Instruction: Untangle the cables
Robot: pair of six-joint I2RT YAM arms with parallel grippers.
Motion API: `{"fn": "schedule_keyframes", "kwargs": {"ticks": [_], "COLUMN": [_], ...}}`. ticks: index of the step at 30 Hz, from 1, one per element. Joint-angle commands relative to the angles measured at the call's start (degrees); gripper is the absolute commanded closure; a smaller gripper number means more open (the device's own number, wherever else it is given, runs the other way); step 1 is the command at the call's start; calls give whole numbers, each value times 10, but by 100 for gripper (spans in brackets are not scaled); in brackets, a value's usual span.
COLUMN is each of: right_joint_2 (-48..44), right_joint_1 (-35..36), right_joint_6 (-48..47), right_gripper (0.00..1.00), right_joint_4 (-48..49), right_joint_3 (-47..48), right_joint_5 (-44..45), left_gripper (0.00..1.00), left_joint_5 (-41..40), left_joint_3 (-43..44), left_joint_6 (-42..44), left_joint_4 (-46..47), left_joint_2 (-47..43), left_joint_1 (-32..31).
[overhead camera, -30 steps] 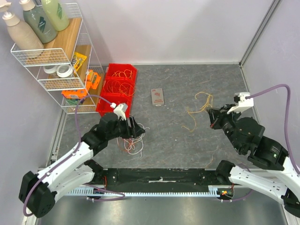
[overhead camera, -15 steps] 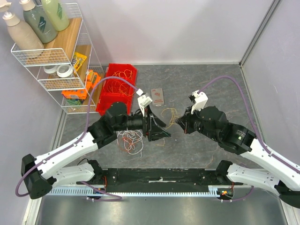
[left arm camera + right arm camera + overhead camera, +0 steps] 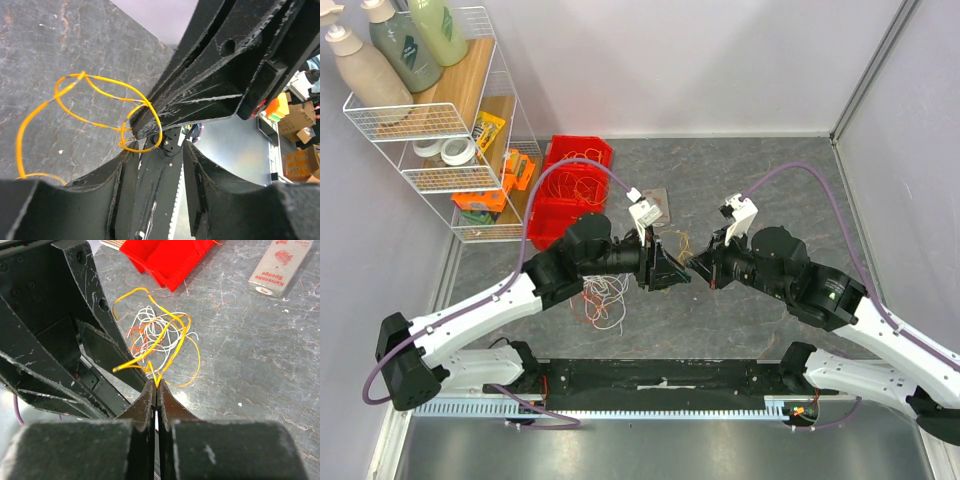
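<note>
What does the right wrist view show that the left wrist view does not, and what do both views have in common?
Only the right wrist view: the red bin, the sponge box, a loose tangle of white and orange cables, and the right gripper shut on the orange cable. Only the left wrist view: the left gripper with its jaws apart, and cardboard boxes in the background. Both: the orange cable looping out from the right gripper's tip, over the gray table.

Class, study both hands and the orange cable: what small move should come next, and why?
Probably close the left hand on the orange cable beside the right hand, which pinches it. The left hand stands open near that loop; two grips could draw it out.
</note>
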Motion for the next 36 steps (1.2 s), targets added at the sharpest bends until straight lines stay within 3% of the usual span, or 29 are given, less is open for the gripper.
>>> {"fn": "schedule_keyframes", "kwargs": {"ticks": [1, 3, 8, 10, 12, 22, 24, 26, 27, 28, 29, 32, 33, 36], "right_joint_2": [-14, -16, -15, -14, -15, -26, -27, -29, -31, -31, -31, -31, -32, -41], "right_joint_1": [0, 0, 0, 0, 0, 0, 0, 0, 0, 0, 0, 0, 0, 0], "right_joint_6": [-8, -9, -10, -10, -10, -3, -3, -4, -6, -8, -9, -10, -5, -4], "right_gripper": [100, 100, 100, 100, 100, 100, 100, 100, 100, 95, 81, 31, 20, 2], "right_joint_4": [22, 22, 23, 22, 24, 27, 26, 25, 25, 23, 20, -13, -32, -77], "right_joint_3": [-3, -3, -6, -3, -3, -3, -3, -6, -8, -9, -9, 1, 6, 13], "right_joint_5": [-14, -14, -15, -15, -16, -21, -21, -21, -19, -15, -8, 75, 127, 226], "left_gripper": [53, 48, 24, 18, 19, 51, 68, 95, 98, 98, 98, 98, 98, 98], "left_joint_5": [-42, -54, -102, -123, -111, -26, -35, -66, -88, -113, -136, -259, -323, -439], "left_joint_3": [25, 10, -43, -55, -49, -11, -11, -11, -12, -12, -12, 11, 28, 90], "left_joint_6": [39, 43, 40, 34, 33, 20, 20, 23, 26, 32, 39, 47, 40, 37], "left_joint_4": [-35, -30, 25, 35, 36, 66, 65, 57, 51, 46, 39, -1, -38, -78], "left_joint_2": [-25, -46, -118, -130, -115, -18, -14, -17, -22, -27, -32, -33, -25, 17], "left_joint_1": [-4, -4, -3, -4, -3, -4, -4, -4, -4, -5, -2, 3, 10, 52]}}
